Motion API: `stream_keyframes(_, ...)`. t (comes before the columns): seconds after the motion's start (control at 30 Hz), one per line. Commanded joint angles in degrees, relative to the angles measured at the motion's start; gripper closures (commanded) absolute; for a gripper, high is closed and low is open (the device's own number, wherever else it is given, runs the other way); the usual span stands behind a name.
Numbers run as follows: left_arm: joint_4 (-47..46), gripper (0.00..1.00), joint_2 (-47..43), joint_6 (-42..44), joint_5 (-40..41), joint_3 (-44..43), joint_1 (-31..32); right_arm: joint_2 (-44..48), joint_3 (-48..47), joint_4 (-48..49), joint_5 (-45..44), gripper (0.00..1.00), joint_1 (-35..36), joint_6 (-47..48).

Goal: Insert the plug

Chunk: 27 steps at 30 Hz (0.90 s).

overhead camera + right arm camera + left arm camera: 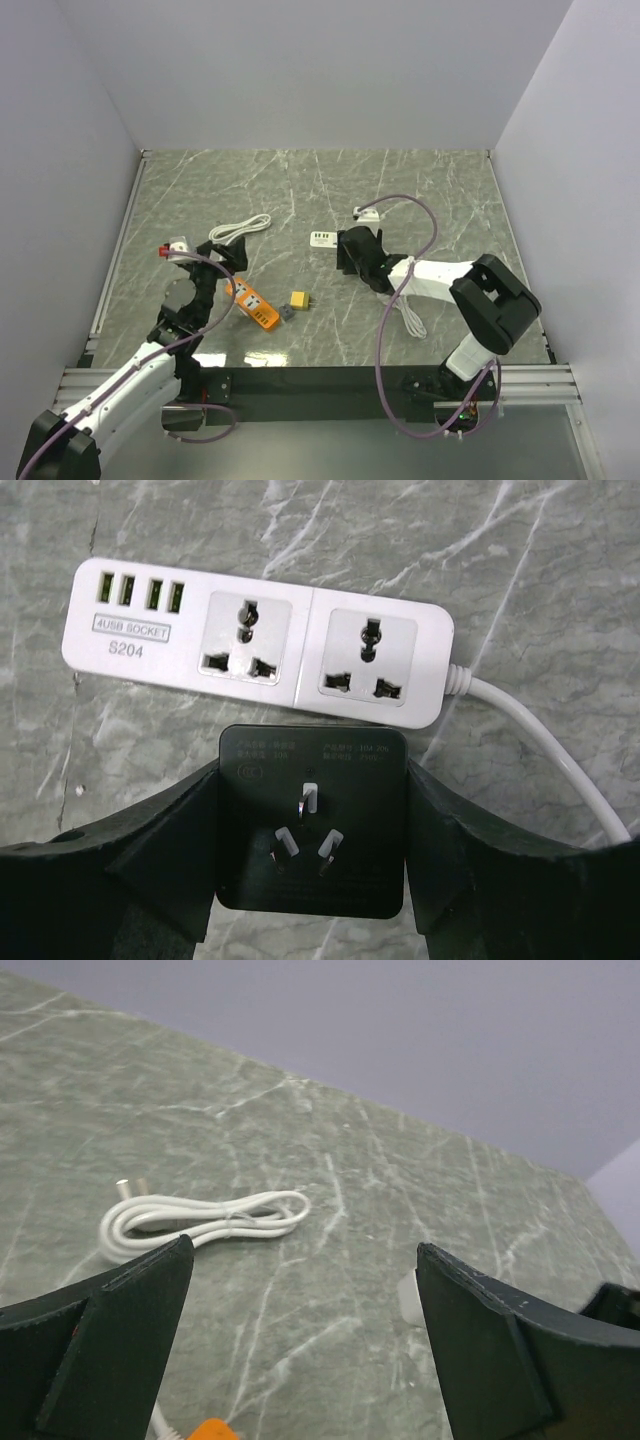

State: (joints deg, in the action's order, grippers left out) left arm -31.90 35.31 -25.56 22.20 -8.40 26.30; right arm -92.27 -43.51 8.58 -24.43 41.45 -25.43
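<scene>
The right claw (311, 790) has got it: its two fingers press against both sides of the black plug (312, 830), grasping it, three pins facing up at the wrist camera, just beside the near edge of the white power strip (255, 640) lying flat on the bench (560, 570), sockets up. Over on the other side, the left claw (305, 1260) is released, fingers spread wide and holding nothing, above the bench with a coiled white cable (200, 1222) lying beyond it.
</scene>
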Motion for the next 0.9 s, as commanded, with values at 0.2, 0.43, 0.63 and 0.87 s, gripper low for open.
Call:
stream_keyframes(0.2,-11.25,0.0,-1.12,6.84,-21.12,-0.3,2.26,16.14,0.35,3.28,22.2,1.0,-4.36,9.95)
stream_keyframes(0.43,-12.92,0.01,-0.6,7.02,-40.37,-1.7,2.43,24.24,3.78,4.69,43.56,1.0,-7.08,17.52)
stream_keyframes(0.63,-15.82,0.0,2.3,7.54,-54.77,-2.67,2.7,27.67,5.54,6.18,62.99,1.0,-7.44,21.56)
stream_keyframes(0.87,-16.35,0.01,4.59,8.16,-63.49,-3.81,4.63,29.16,7.38,12.24,79.96,1.0,-7.35,19.37)
